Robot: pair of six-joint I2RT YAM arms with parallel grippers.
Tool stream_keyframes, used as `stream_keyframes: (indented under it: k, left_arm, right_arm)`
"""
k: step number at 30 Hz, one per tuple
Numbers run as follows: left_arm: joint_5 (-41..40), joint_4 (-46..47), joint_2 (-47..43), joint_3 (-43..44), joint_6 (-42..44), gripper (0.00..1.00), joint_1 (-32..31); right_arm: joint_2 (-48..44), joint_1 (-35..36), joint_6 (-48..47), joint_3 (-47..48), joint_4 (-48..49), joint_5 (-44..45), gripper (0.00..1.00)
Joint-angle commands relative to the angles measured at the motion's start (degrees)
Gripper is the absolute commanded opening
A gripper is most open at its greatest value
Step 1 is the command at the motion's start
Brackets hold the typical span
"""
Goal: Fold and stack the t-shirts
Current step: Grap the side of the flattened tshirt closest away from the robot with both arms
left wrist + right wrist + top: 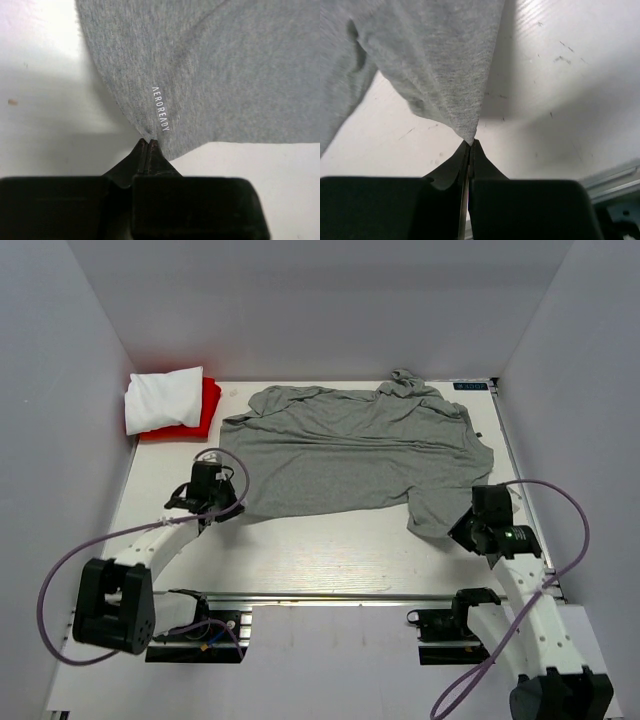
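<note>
The heather-grey t-shirt (360, 450) lay spread, rumpled, across the far half of the table (330, 565). The left gripper (148, 143) was clenched on its near-left hem corner, and the right gripper (470, 144) pinched its near-right corner. In the far-left corner, a folded white t-shirt (163, 398) rested on the red t-shirt (207, 408).

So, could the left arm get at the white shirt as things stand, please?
Probably not yet: the left end effector is shut on the grey shirt at its corner. Bare table lies between it and the white shirt, so once it lets go the way looks free.
</note>
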Motion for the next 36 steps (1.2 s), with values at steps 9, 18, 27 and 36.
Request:
stream_keyframes:
  k: [9, 18, 27, 36]
  left_arm:
    - [4.8, -18.8, -14.6, -3.0, -2.9, 0.0, -0.2]
    - [2.8, -30.1, -20.8, 0.2, -5.8, 0.0, -0.8]
    - [0.4, -24.1, -19.4, 2.0, -6.4, 0.0, 0.0]
    - [1.0, -17.9, -14.0, 6.2, -5.8, 0.0, 0.0]
  right_arm:
    - [-11.5, -0.1, 10.2, 16.0, -27.8, 7.2, 0.0]
    - [-15.1, -0.1, 11.2, 18.6, -32.7, 4.1, 0.0]
    - [-11.9, -0.2, 8.5, 14.4, -23.9, 5.5, 0.0]
    - [-3.8, 0.0, 4.6, 15.7, -9.0, 6.2, 0.0]
